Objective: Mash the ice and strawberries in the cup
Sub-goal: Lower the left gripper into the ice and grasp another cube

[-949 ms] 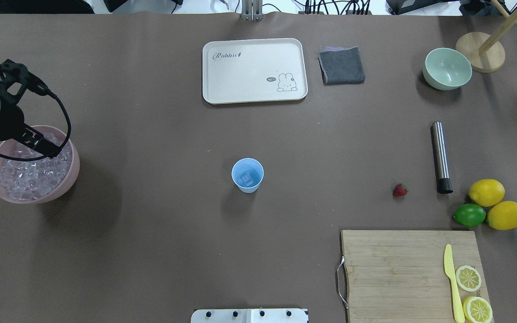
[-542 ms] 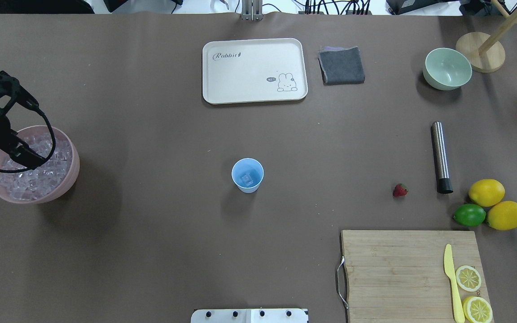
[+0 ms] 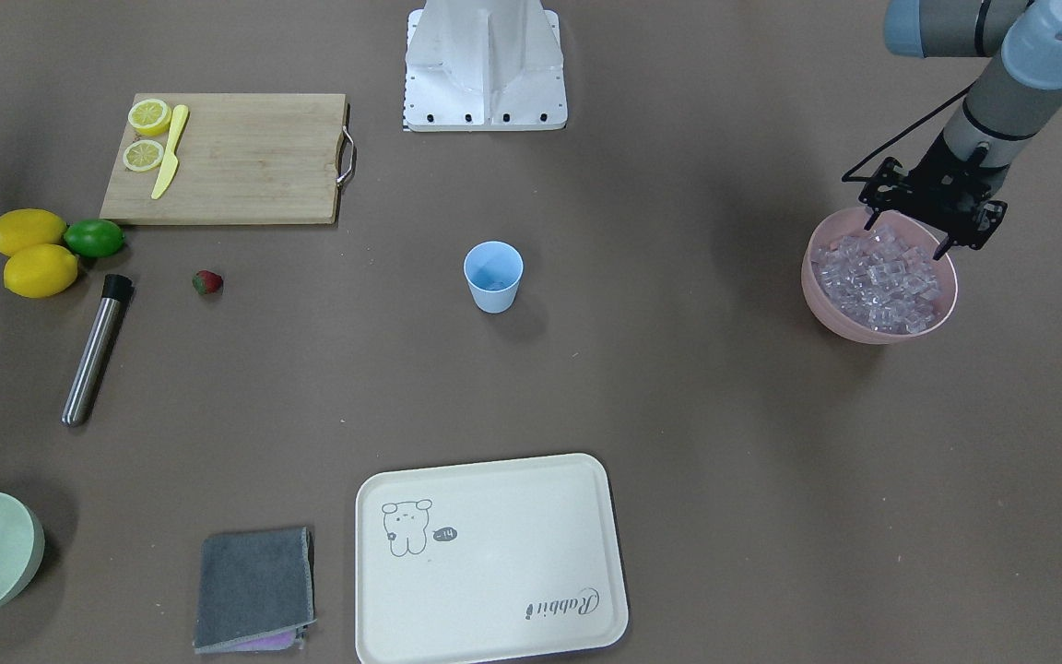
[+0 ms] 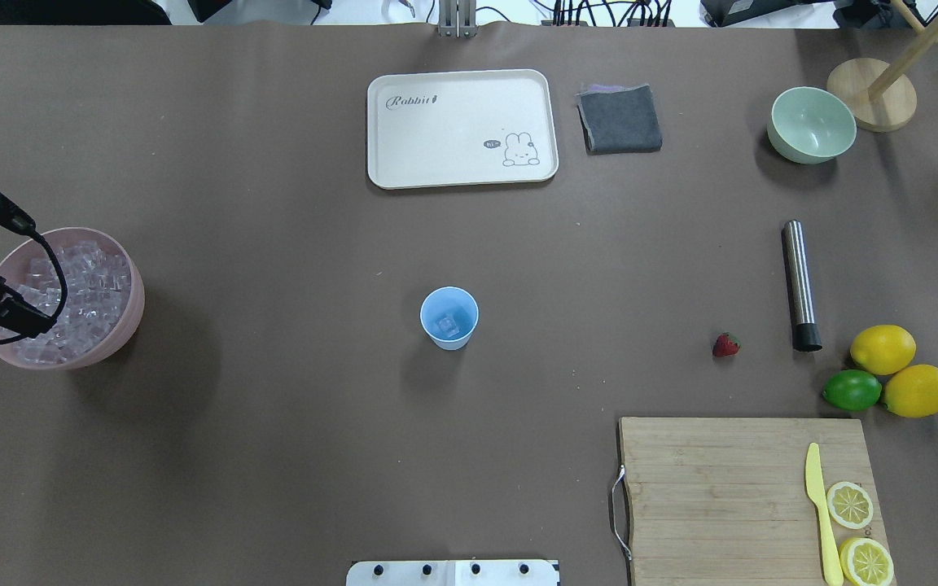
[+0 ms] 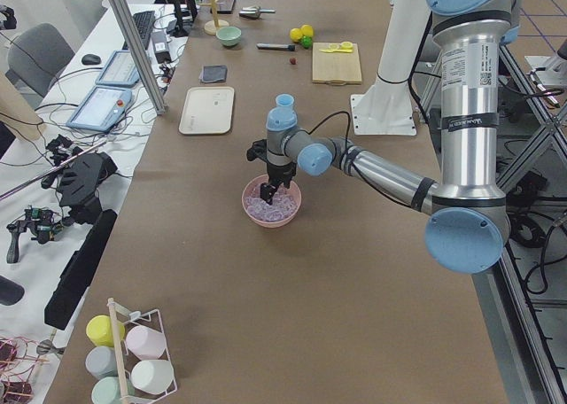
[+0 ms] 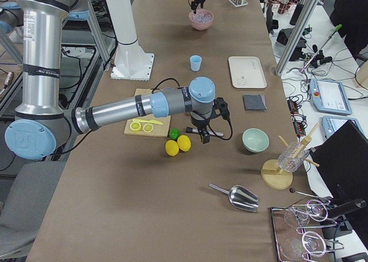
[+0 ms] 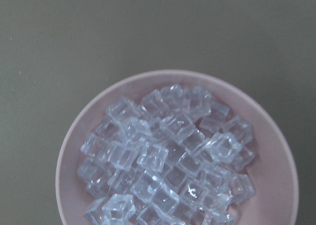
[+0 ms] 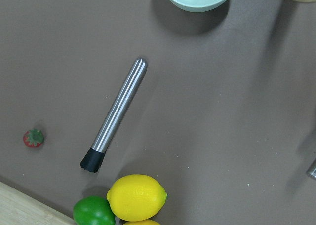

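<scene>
The light-blue cup stands upright mid-table with one clear ice cube in it. More ice fills the pink bowl at the robot's left end, and it fills the left wrist view too. My left gripper hangs just above the bowl's near rim, open, with nothing between its fingers. The strawberry lies on the table far to the right. My right gripper hovers above the lemons; I cannot tell whether it is open or shut.
A steel muddler lies beside the strawberry, next to two lemons and a lime. The cutting board holds a yellow knife and lemon halves. A cream tray, grey cloth and green bowl sit at the far side.
My left gripper has slid across the pink bowl towards the table's left edge and nearer the robot. Nothing else has moved.
</scene>
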You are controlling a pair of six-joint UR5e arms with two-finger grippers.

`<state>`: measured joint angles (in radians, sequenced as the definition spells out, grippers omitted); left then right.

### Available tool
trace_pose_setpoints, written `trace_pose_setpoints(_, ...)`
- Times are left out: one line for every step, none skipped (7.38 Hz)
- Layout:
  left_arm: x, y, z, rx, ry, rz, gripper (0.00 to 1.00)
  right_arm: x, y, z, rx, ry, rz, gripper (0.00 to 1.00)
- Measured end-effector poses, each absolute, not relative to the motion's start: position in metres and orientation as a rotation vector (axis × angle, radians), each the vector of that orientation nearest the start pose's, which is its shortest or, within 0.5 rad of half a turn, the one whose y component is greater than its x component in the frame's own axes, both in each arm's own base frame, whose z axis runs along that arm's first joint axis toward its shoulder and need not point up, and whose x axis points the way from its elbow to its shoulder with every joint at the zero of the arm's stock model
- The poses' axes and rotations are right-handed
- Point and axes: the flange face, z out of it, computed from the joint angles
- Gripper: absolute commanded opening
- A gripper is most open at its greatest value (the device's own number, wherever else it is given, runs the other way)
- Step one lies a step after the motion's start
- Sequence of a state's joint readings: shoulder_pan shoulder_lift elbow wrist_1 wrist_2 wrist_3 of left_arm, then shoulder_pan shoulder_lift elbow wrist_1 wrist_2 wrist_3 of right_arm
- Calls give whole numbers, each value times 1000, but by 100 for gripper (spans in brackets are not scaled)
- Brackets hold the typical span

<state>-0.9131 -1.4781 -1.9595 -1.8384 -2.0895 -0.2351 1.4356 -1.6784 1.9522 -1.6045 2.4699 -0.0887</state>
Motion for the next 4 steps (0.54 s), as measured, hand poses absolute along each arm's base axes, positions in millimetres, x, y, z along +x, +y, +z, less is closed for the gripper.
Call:
trace_pose_setpoints(222, -418, 504, 273, 731, 531, 84, -5, -447, 515, 204, -902, -315, 100)
trace_pose_setpoints(224, -416, 510, 257, 756, 515, 80, -5, -446, 515, 204, -902, -315, 100)
trace_pose_setpoints(225, -414, 512, 242, 772, 499, 75, -5, -446, 515, 205, -902, -315, 100)
trace_pose_setpoints(226, -412, 514, 233, 779, 492, 71, -5, -447, 515, 204, -902, -315, 100)
